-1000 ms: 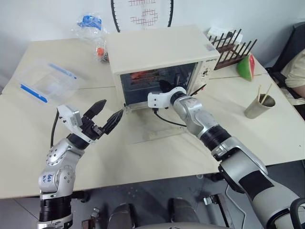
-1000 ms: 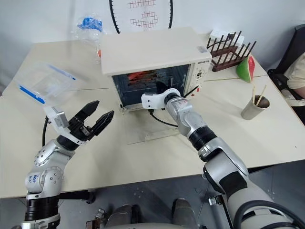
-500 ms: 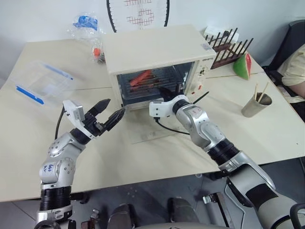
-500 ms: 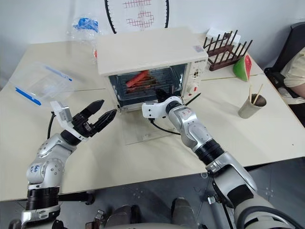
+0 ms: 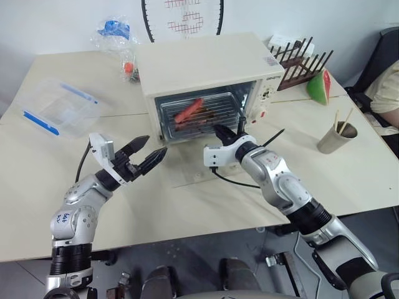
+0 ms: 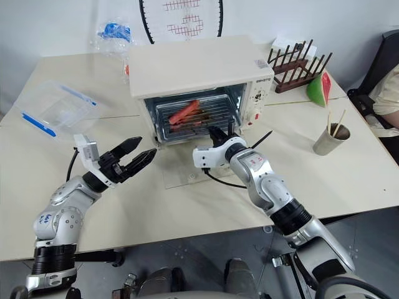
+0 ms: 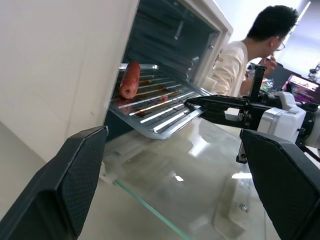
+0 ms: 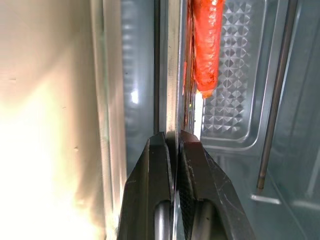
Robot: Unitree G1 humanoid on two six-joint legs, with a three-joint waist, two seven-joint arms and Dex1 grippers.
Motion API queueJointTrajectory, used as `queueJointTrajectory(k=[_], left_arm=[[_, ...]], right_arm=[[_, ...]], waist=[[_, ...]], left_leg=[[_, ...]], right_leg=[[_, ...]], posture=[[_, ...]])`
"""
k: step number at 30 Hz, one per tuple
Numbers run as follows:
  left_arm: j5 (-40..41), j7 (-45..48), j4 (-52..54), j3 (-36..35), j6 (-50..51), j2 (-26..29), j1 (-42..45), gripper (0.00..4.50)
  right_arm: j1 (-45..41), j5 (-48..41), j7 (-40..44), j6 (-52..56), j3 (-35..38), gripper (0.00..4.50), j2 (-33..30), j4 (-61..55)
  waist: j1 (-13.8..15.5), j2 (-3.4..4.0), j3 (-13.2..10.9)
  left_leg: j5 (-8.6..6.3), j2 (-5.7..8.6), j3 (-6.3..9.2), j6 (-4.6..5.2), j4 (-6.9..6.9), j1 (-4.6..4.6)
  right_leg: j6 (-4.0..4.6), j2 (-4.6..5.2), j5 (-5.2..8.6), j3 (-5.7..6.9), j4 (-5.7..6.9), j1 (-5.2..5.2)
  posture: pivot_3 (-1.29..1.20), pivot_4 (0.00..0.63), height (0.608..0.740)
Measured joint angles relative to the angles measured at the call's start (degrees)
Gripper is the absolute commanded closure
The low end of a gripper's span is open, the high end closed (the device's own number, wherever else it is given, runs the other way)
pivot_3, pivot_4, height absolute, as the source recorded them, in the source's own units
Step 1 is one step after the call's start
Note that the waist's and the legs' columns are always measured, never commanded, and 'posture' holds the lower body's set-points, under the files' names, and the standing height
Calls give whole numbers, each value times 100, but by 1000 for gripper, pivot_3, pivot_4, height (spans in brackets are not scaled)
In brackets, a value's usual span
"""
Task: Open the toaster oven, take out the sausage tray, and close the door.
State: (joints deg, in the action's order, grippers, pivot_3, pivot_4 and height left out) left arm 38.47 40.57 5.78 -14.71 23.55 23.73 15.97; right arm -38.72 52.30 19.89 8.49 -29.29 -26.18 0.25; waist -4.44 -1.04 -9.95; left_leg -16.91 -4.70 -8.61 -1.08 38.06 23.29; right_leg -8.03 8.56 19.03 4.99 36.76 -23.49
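A cream-white toaster oven (image 5: 206, 65) holds a silver ribbed sausage tray (image 5: 202, 115) carrying one red sausage (image 5: 188, 110).

Toaster oven (image 5: 206, 65): painted casing, cream-white, smooth and matt; interior walls of bright metal with an embossed diamond pattern, seen in the right wrist view. Door (image 7: 200, 190): clear glass, glossy, reflecting light. Sausage tray (image 7: 155, 107): thin silver metal, ribbed, shiny, with brown greasy residue. Sausage (image 5: 188, 110): red, glossy skin. Right gripper (image 8: 172, 145): black fingers, matt, with fine-textured pads. Left gripper (image 5: 148, 156): black fingers (image 7: 75, 180) with the same dimpled matt surface. Table (image 5: 50, 156): pale, smooth, matt top. Storage box (image 5: 59, 109): clear plastic. Rack (image 5: 299, 62): dark wood. Cup (image 5: 336, 138): grey metal with a sheen.
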Motion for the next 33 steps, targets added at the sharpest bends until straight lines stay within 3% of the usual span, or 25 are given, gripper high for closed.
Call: queueJointTrajectory(k=[12, 19, 33], left_arm=[[96, 40, -13, 6, 531, 74, 169, 0], [635, -9, 24, -172, 1134, 141, 157, 0], [1839, -1270, 288, -541, 2722, 149, 224, 0]], right_arm=[[754, 260, 544, 153, 296, 4441, -82, -1061], [1274, 330, 760, 32, 501, 4441, -299, -1709], [1900, 217, 1032, -492, 806, 4441, -549, -2349]], waist=[[33, 0, 0], [113, -1, 0], [159, -4, 1]], left_leg=[[0, 1, -1, 0, 2, 0], [0, 0, -8, 0, 6, 0], [0, 1, -5, 0, 10, -1]], right_leg=[[0, 0, 0, 0, -3, 0], [0, 0, 0, -1, -17, 2], [0, 0, 0, -2, -23, 10]], posture=[[0, 150, 740], [0, 150, 740], [0, 150, 740]])
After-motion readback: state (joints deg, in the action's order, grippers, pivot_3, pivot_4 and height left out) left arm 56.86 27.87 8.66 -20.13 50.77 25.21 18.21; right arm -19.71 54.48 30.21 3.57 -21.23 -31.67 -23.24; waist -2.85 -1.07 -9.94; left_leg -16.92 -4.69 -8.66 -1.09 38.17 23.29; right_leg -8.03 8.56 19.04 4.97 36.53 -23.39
